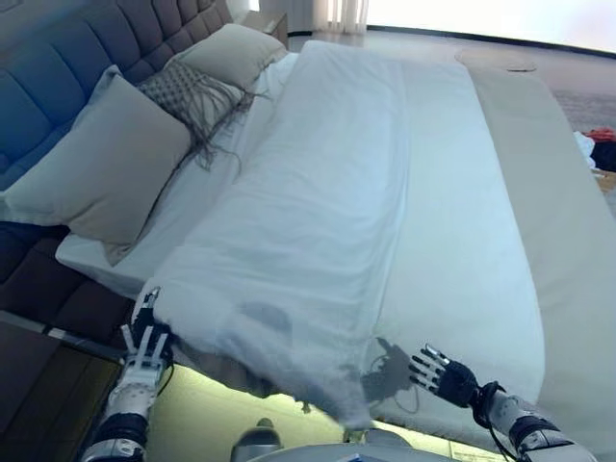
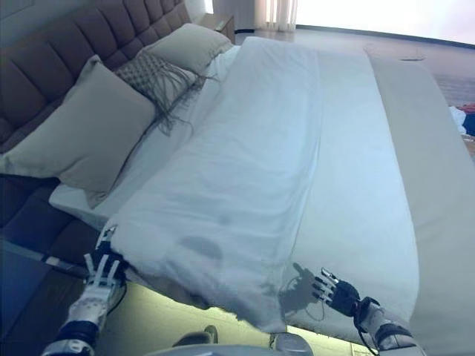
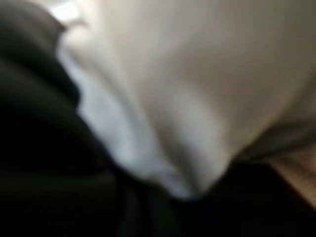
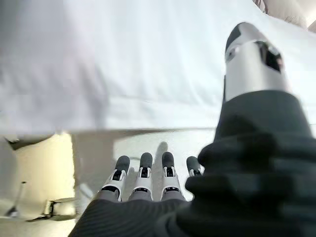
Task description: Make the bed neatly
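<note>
Both eye views look down from the robot's head along the wide bed [image 1: 568, 241], sharing the rumpled white duvet [image 1: 308, 212], the beige square pillows [image 2: 82, 133] and the padded, tufted headboard [image 1: 58, 67]; the right eye sits slightly to one side. The left wrist view is pressed so close to white cloth that little else reads. The right wrist view looks along the right robot hand [image 4: 148, 197] at the white sheet [image 4: 148, 59] from nearby.
</note>
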You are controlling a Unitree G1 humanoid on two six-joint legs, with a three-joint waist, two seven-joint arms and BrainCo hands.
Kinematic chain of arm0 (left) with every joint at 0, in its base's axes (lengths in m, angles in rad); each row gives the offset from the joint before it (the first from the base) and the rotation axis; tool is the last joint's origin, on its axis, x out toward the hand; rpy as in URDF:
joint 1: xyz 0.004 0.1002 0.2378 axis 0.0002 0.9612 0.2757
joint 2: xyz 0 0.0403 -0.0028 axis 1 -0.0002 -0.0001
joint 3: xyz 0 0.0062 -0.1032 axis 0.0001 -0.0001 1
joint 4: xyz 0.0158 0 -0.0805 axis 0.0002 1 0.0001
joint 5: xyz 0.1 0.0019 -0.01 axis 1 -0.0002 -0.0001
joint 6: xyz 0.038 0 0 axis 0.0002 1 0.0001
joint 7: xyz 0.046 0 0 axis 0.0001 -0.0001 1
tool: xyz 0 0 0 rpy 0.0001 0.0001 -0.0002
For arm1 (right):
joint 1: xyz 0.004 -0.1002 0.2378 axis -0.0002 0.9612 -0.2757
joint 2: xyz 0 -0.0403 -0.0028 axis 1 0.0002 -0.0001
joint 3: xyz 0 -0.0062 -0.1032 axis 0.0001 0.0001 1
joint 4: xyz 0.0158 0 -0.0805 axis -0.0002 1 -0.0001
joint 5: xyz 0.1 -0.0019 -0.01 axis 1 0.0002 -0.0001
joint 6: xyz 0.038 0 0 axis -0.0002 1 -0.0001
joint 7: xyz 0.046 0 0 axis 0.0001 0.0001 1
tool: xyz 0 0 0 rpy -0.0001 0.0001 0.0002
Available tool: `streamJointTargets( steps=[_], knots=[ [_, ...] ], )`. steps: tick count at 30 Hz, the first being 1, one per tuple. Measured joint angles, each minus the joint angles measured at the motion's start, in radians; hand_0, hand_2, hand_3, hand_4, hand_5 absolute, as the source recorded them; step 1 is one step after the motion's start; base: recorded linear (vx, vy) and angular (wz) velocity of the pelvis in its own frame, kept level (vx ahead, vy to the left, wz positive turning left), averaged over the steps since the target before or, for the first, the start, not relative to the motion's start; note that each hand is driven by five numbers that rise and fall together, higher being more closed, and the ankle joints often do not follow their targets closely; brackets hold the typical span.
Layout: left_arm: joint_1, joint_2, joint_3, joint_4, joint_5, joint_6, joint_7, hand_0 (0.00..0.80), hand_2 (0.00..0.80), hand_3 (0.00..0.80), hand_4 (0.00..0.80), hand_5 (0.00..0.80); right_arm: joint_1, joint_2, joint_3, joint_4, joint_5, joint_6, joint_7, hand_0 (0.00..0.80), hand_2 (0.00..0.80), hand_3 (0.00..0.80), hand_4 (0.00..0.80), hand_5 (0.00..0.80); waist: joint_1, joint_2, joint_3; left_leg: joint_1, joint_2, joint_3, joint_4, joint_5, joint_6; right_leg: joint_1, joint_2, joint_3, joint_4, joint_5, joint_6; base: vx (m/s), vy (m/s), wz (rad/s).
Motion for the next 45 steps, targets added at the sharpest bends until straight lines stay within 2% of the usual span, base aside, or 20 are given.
streamJointTargets(
  steps=[1, 4, 8, 15, 25, 33, 37, 40, 43, 45],
  knots=[
    [-0.001, 0.012, 0.022, 0.018, 0.005, 0.009, 0.0, 0.8, 0.8, 0.8, 0.8, 0.8, -0.002, -0.001, -0.001, 0.001, 0.0, -0.003, 0.0, 0.0, 0.0, 0.0, 0.0, 0.0, -0.001, 0.003, 0.0, 0.0, -0.001, -0.014, -0.002, 0.0, 0.0, 0.0, -0.002, -0.002, -0.001, 0.0, 0.002, 0.017, 0.08, 0.01],
    [-0.016, 0.039, 0.061, 0.089, 0.021, 0.03, -0.003, 0.8, 0.8, 0.8, 0.8, 0.8, -0.006, 0.0, 0.0, 0.013, -0.001, -0.005, 0.001, 0.0, 0.0, 0.0, 0.0, 0.0, -0.002, 0.005, 0.0, 0.0, -0.004, -0.019, -0.009, 0.0, 0.0, 0.002, -0.005, -0.006, -0.004, -0.003, 0.007, 0.01, 0.084, 0.01],
    [-0.017, 0.081, 0.07, 0.136, 0.029, 0.055, -0.003, 0.8, 0.8, 0.8, 0.8, 0.8, -0.004, -0.004, 0.0, 0.031, 0.0, -0.011, 0.002, 0.0, 0.0, 0.0, 0.0, 0.0, -0.003, 0.005, 0.0, 0.001, -0.005, -0.02, -0.016, 0.0, 0.0, 0.003, -0.009, -0.025, -0.004, -0.007, 0.01, 0.001, 0.063, 0.01],
    [-0.034, 0.12, 0.182, 0.224, 0.035, 0.109, -0.01, 0.8, 0.8, 0.8, 0.8, 0.8, -0.005, -0.037, -0.036, 0.047, 0.001, -0.032, 0.001, 0.0, 0.0, 0.0, 0.0, 0.0, -0.003, 0.005, 0.0, 0.0, -0.007, -0.042, -0.019, 0.0, 0.0, -0.004, -0.013, -0.031, -0.001, -0.008, 0.013, -0.008, 0.062, -0.05],
    [-0.06, 0.114, 0.193, 0.304, 0.036, 0.114, -0.013, 0.8, 0.8, 0.8, 0.8, 0.8, -0.005, -0.063, -0.042, 0.089, 0.0, -0.033, 0.0, 0.0, 0.0, 0.0, 0.0, 0.0, -0.004, 0.005, 0.0, -0.011, -0.007, -0.056, -0.008, -0.009, -0.013, -0.011, -0.015, -0.038, 0.001, -0.008, 0.015, -0.035, 0.074, -0.01],
    [-0.106, 0.07, 0.192, 0.327, 0.062, 0.113, -0.019, 0.8, 0.8, 0.8, 0.8, 0.8, -0.01, -0.093, -0.041, 0.086, 0.001, -0.049, -0.002, 0.0, 0.0, 0.0, 0.0, 0.0, 0.007, 0.003, 0.003, -0.115, -0.006, -0.071, 0.056, -0.019, -0.016, -0.073, -0.017, -0.057, 0.012, -0.002, 0.009, -0.155, 0.049, 0.09],
    [-0.147, 0.046, 0.17, 0.346, 0.057, 0.097, -0.017, 0.8, 0.8, 0.8, 0.8, 0.8, -0.017, -0.098, -0.036, 0.085, 0.002, -0.051, -0.002, 0.0, 0.0, 0.0, 0.0, 0.0, 0.023, -0.018, 0.04, -0.155, 0.0, -0.071, 0.084, -0.021, -0.02, -0.091, -0.012, -0.074, 0.022, -0.009, 0.01, -0.12, -0.049, 0.13],
    [-0.192, 0.044, 0.165, 0.348, 0.054, 0.077, -0.014, 0.8, 0.8, 0.8, 0.8, 0.8, -0.053, -0.097, -0.031, 0.082, 0.006, -0.052, -0.002, 0.0, 0.0, 0.0, 0.0, 0.0, 0.028, -0.057, 0.119, -0.195, 0.013, -0.071, 0.126, -0.024, -0.021, -0.112, -0.01, -0.089, 0.063, -0.028, 0.002, -0.096, -0.083, 0.23],
    [-0.228, 0.045, 0.159, 0.353, 0.053, 0.057, -0.009, 0.8, 0.8, 0.8, 0.8, 0.8, -0.076, -0.096, -0.028, 0.064, 0.031, -0.052, -0.007, 0.0, 0.0, 0.0, 0.0, 0.0, 0.03, -0.103, 0.159, -0.257, 0.028, -0.071, 0.177, -0.029, -0.023, -0.155, -0.01, -0.092, 0.127, -0.056, -0.012, -0.089, -0.06, 0.28],
    [-0.245, 0.045, 0.135, 0.353, 0.053, 0.053, -0.008, 0.8, 0.8, 0.8, 0.8, 0.8, -0.091, -0.096, -0.021, 0.06, 0.043, -0.054, -0.012, 0.0, 0.0, 0.0, 0.0, 0.0, 0.034, -0.119, 0.178, -0.286, 0.037, -0.073, 0.217, -0.042, -0.019, -0.17, -0.013, -0.091, 0.166, -0.081, -0.012, -0.077, -0.045, 0.29]
  ],
)
